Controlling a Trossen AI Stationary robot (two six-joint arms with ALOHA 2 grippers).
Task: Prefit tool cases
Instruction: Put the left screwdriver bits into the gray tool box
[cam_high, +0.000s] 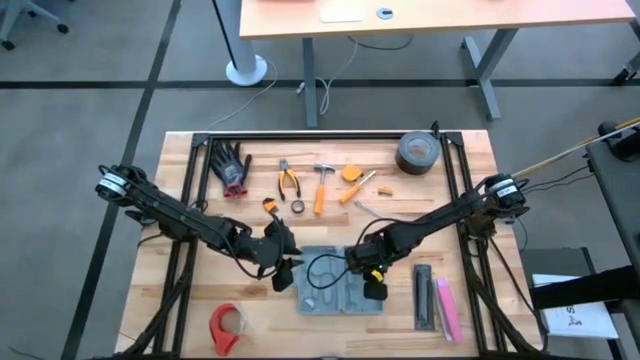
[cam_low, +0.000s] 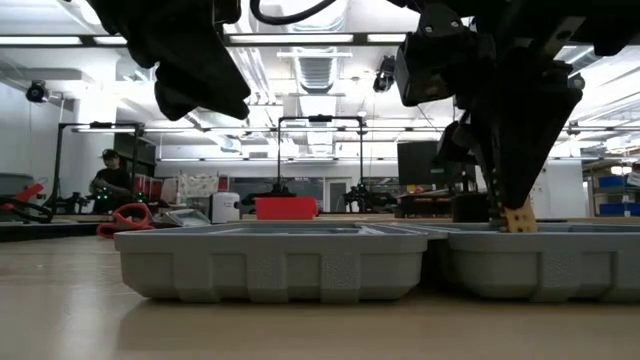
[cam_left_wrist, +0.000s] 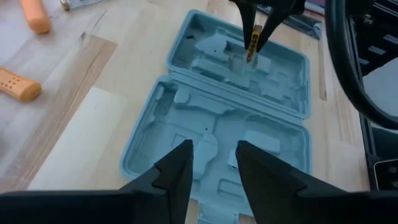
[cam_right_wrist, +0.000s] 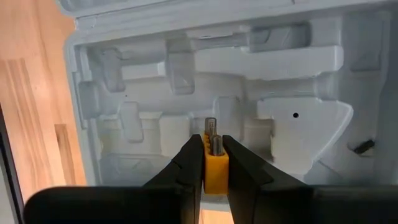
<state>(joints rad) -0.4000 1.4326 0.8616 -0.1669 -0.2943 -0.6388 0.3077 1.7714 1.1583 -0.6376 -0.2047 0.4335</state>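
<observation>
A blue-grey tool case (cam_high: 340, 281) lies open and flat on the wooden table (cam_high: 190, 200), near its front edge, both moulded halves facing up. The right gripper (cam_right_wrist: 212, 163) is over the case's right half, its two fingers clenched on a small yellow bit holder (cam_right_wrist: 214, 171) with metal bits standing in it; in the low view the holder (cam_low: 518, 218) hangs just at the rim of that half. The left gripper (cam_left_wrist: 214, 168) hovers above the case's left half, fingers parted and grasping nothing.

Behind the case, across the table, lie black gloves (cam_high: 231, 166), pliers (cam_high: 289, 181), a hammer (cam_high: 322, 186) and a roll of grey tape (cam_high: 417, 153). A red tape dispenser (cam_high: 226, 326) sits left of the case; black and pink bars (cam_high: 436, 303) lie to its right. In the room beyond, a person (cam_low: 112, 180) sits at a bench.
</observation>
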